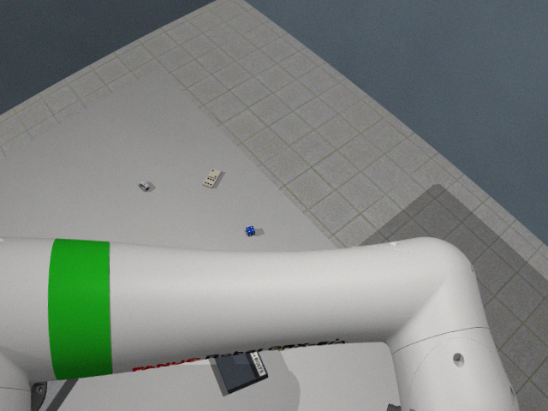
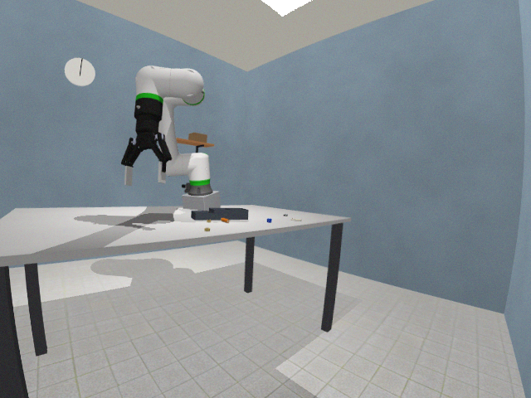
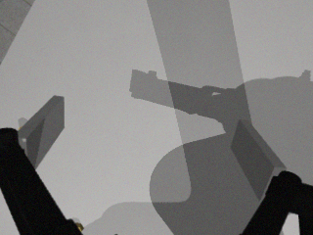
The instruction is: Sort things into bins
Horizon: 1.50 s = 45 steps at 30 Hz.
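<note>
My gripper (image 2: 143, 175) hangs wide open and empty high above the left part of the table; in the wrist view its fingers frame only bare table and shadows. On the table lie a blue die (image 1: 250, 230), a cream domino (image 1: 211, 177) and a small metal nut (image 1: 144, 186). The die also shows in the exterior view (image 2: 269, 220), with an orange piece (image 2: 224, 220) and two small tan pieces (image 2: 207, 229) near the dark bins (image 2: 219, 213). One bin (image 1: 239, 370) carries a label reading "BOLTS", partly hidden by my arm.
The robot base (image 2: 200, 199) stands at the table's back, right behind the bins. My arm (image 1: 247, 305) blocks about a third of the top view. The table's right edge (image 2: 343, 219) is close to the domino.
</note>
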Each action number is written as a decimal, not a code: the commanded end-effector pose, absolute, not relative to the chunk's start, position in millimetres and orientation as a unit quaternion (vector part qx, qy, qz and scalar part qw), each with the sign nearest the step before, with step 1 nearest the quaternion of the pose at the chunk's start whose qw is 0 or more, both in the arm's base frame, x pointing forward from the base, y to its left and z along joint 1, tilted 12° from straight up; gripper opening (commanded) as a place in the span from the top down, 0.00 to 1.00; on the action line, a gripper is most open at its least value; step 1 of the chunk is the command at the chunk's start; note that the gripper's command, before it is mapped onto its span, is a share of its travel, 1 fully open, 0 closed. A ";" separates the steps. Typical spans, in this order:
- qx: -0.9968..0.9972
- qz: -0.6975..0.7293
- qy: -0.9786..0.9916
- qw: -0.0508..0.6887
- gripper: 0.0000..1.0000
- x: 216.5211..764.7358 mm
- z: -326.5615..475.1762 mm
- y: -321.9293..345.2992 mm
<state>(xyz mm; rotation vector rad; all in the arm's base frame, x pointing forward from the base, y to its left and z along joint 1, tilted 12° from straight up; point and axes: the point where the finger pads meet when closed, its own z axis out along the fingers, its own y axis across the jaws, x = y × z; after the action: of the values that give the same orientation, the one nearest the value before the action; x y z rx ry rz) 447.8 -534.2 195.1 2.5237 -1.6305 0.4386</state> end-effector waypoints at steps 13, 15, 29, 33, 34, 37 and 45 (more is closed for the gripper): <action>0.830 0.144 -0.536 0.053 0.00 447.9 195.4 -534.3; 0.830 0.144 -0.536 0.053 0.00 447.9 195.4 -534.3; 0.852 0.135 -0.504 0.051 0.85 448.6 254.6 -506.5; 0.852 0.135 -0.504 0.051 0.85 461.8 250.4 -485.7; 0.852 0.135 -0.504 0.051 0.85 461.8 250.4 -485.7; 0.872 0.124 -0.470 0.051 0.85 472.5 246.4 -463.6; 0.892 0.114 -0.435 0.051 0.85 490.6 238.4 -416.5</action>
<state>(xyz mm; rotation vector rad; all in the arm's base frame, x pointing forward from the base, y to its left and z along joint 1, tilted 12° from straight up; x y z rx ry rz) 485.4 -432.5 240.5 2.6616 -1.4251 0.3737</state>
